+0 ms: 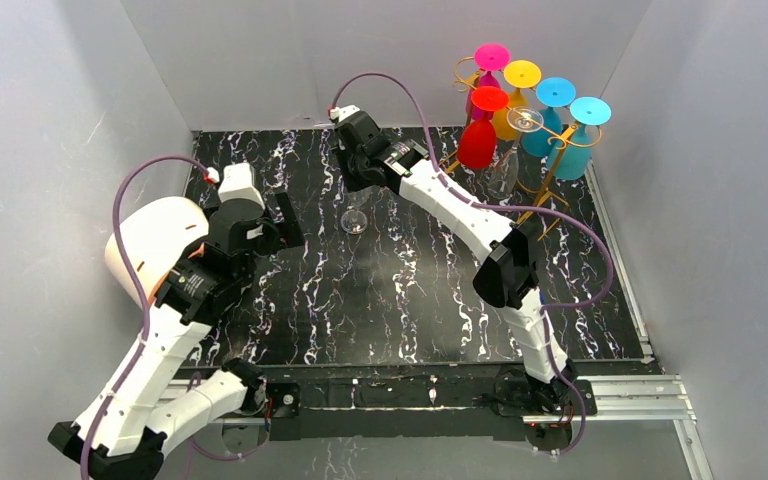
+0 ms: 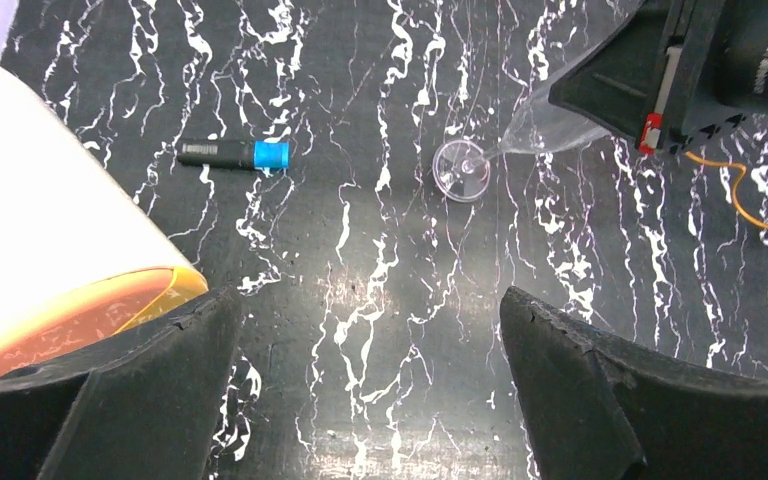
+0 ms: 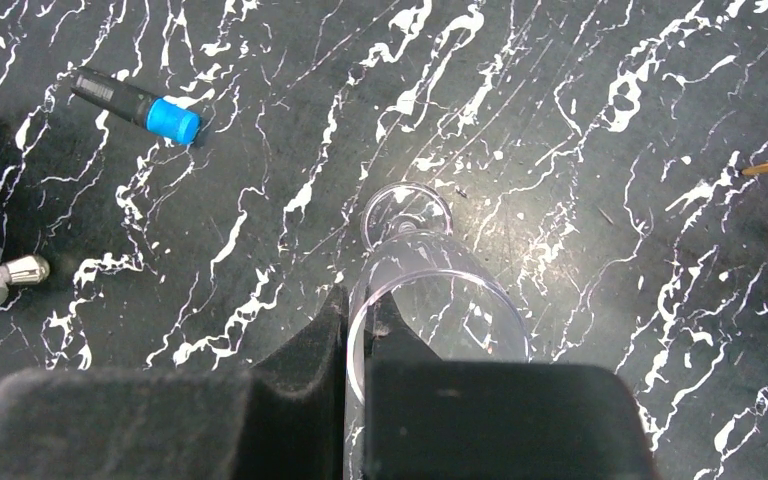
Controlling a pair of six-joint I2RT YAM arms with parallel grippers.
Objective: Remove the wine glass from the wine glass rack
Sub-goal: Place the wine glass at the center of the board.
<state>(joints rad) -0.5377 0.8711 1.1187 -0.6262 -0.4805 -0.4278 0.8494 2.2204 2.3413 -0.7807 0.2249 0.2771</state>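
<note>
**Set-down stage.** The right gripper (image 3: 358,312), almost closed, pinches the bowl rim of the clear wine glass (image 3: 438,300). The glass's foot lies at or just above the marbled counter (image 3: 610,150), well apart from the wine glass rack (image 1: 545,190). The next move calls for seating the foot flat before release. The left gripper (image 2: 370,400) gapes wide and empty.

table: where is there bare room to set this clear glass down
Bare: the wide stretch of table from the clear glass toward the near edge. Crowded: far right corner, with the rack and coloured glasses; left side, with the big white cup, left gripper and a marker.
</note>
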